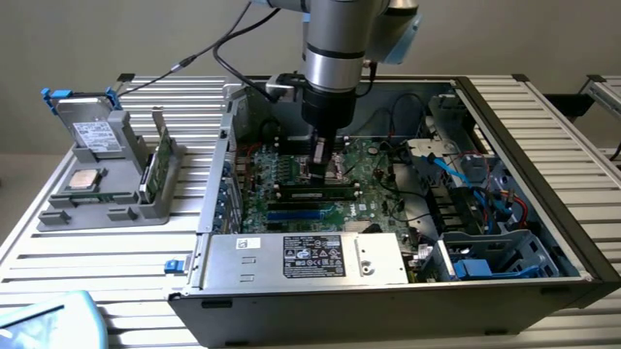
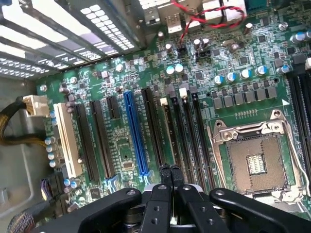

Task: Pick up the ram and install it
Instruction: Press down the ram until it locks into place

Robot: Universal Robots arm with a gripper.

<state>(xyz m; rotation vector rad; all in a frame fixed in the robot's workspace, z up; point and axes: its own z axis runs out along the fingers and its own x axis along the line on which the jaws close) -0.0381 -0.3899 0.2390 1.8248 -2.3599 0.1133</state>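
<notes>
The pincer [image 2: 170, 171] hung pressed together just above the ram [image 1: 318, 194], seated in its motherboard [image 2: 146, 87] slot directly below. An open CPU socket [image 2: 255, 158] sat beside it, cables [image 1: 456, 171] nearby.

Ram [image 1: 318, 194]: long, narrow, dark green stick with a pale label strip along its face. It stands on edge in a motherboard memory slot inside the open computer case. In the exterior view its length runs 9 to 3 o'clock, level, with a pale slot latch at each end. It lies at 12 o'clock of the blue slot. In the wrist view the ram [image 2: 168, 131] shows as a thin top edge between dark neighbouring slots.
</notes>
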